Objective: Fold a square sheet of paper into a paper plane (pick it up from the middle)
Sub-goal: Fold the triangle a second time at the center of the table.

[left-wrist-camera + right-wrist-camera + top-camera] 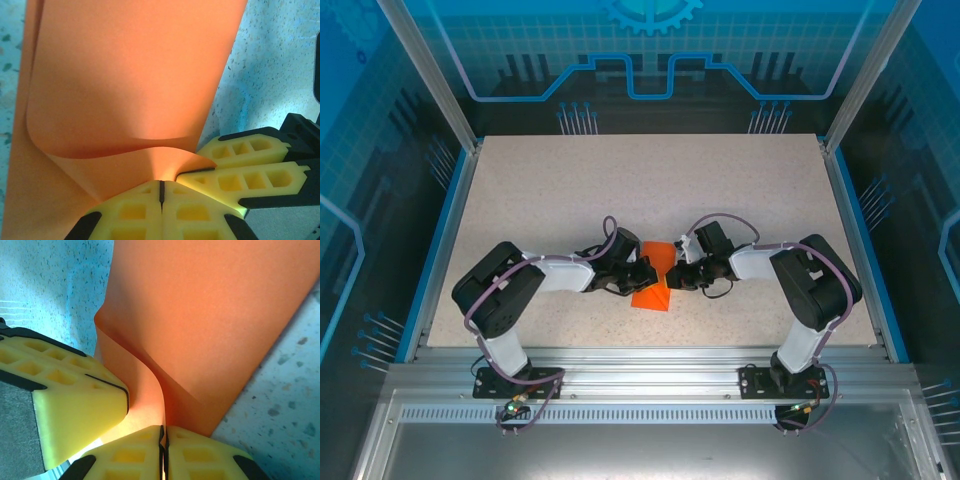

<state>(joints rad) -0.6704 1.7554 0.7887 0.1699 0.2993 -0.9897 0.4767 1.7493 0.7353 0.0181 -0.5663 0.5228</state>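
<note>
The square sheet of paper (pixel 655 290) is bright orange and lies folded on the table between the two arms, with its upper layer lifted and curved. My left gripper (pixel 645 272) comes in from the left. In the left wrist view my left gripper (pixel 161 186) is shut, and the raised edge of the paper (pixel 125 75) comes out of its tip. My right gripper (pixel 677 272) meets it from the right. In the right wrist view my right gripper (pixel 164 432) is slightly open around a thin edge of the paper (pixel 215 305). The two grippers' tips almost touch.
The speckled beige table (pixel 650 180) stretches far behind and to both sides of the paper. Blue rails and metal posts frame it. The right gripper's yellow fingers (pixel 240 167) crowd the left wrist view, and a left finger (pixel 70 405) crowds the right wrist view.
</note>
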